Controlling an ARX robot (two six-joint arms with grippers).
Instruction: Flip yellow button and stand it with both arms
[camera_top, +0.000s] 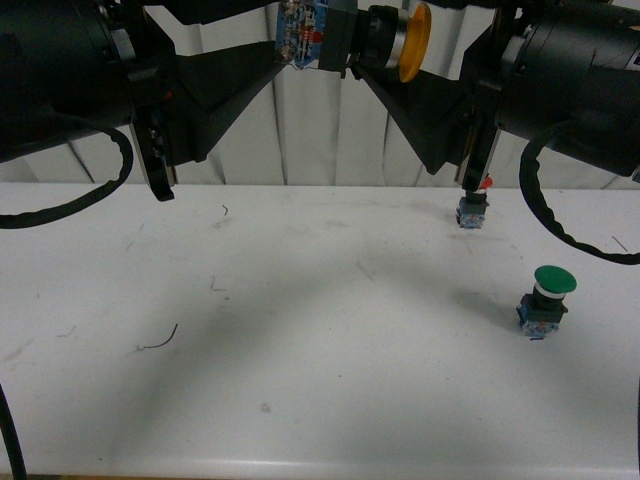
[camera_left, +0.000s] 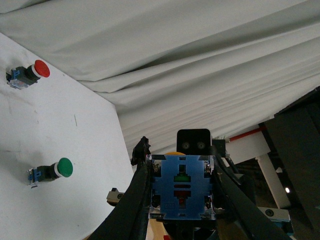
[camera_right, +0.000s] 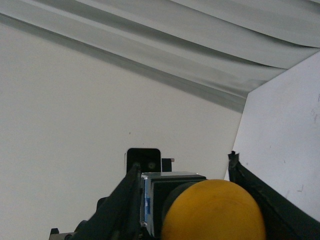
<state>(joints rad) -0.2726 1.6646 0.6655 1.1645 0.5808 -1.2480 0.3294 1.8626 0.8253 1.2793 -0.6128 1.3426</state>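
Apparently a robotics lab bench: a scuffed white tabletop (camera_top: 300, 330) backed by a pleated pale curtain (camera_top: 330, 130), a black left arm (camera_top: 55, 70) and right arm (camera_top: 585, 70) overhead, and a green-capped push-button (camera_top: 545, 300) and red-capped push-button (camera_left: 29, 73) on the surface.

Both arms (camera_top: 70, 75) are raised; left pincer (camera_top: 283, 55) and right pincer (camera_top: 357, 64) meet, the left clamped on yellow button (camera_top: 413, 42), the right still closing on it.

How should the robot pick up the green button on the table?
Grip the green button by its dark body under the cap, fingers closing from its two sides. It stands cap-up on the table, and the wide cap overhangs, so it probably won't slip out.
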